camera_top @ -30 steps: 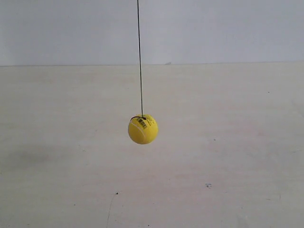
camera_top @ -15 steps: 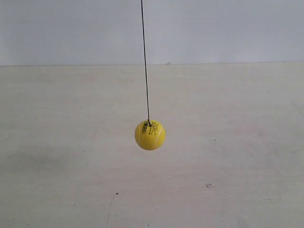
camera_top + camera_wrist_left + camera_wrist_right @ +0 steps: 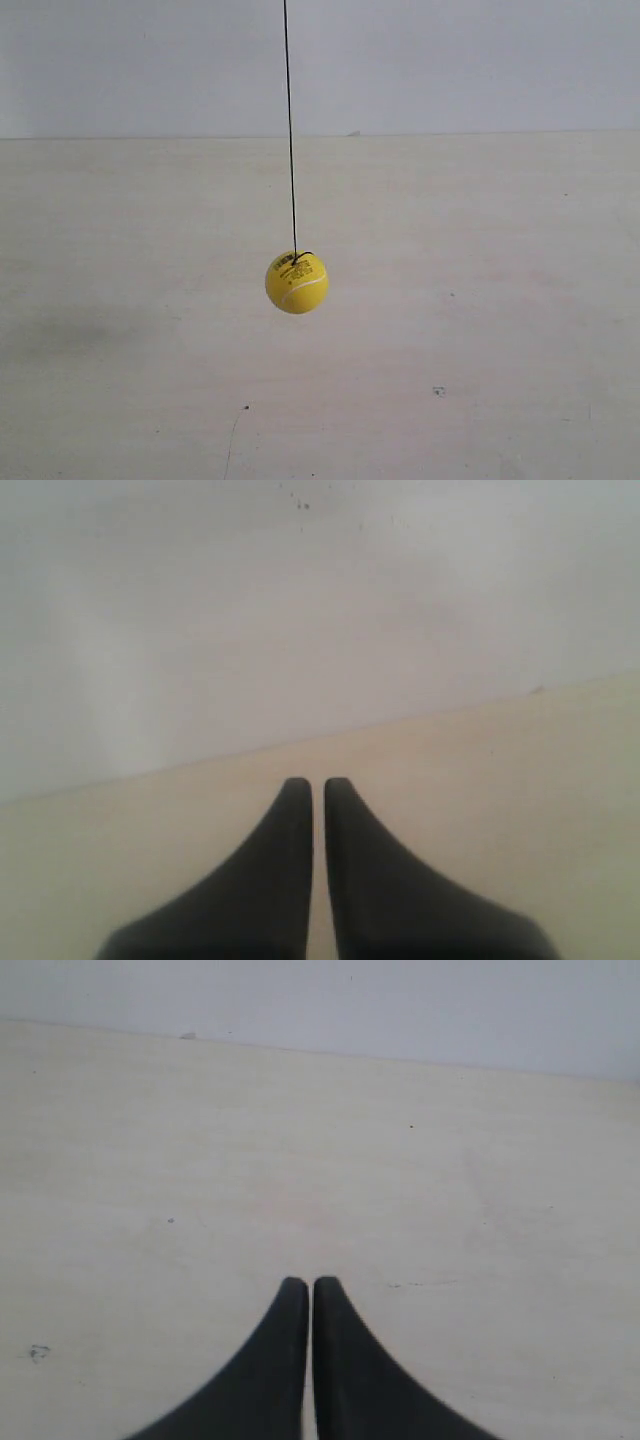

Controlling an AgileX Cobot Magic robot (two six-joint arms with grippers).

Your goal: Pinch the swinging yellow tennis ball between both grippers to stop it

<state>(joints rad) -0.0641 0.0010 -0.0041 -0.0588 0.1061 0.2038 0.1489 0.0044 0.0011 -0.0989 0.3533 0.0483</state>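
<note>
the yellow tennis ball (image 3: 297,282) hangs on a thin dark string (image 3: 289,130) that runs up out of sight, clear above the pale surface (image 3: 500,300) and in front of a plain wall (image 3: 450,60). the string leans a touch off plumb, so i'd judge the ball is mid-swing rather than at rest. hung like this, touching nothing, it has only the string to hold it, which is why it needs catching from two sides at once

the left pincer (image 3: 318,785) has its two dark jaws drawn together, only a hairline slit between them, holding nothing. the right pincer (image 3: 310,1283) is the same, jaws together and empty, pointing out over the bare surface. i'd guess they are kept together so each makes one blunt tip to press against the ball

neither arm shows from the exterior view, and neither wrist view catches the ball, so both look well apart from it; the pinch is not yet begun
</note>
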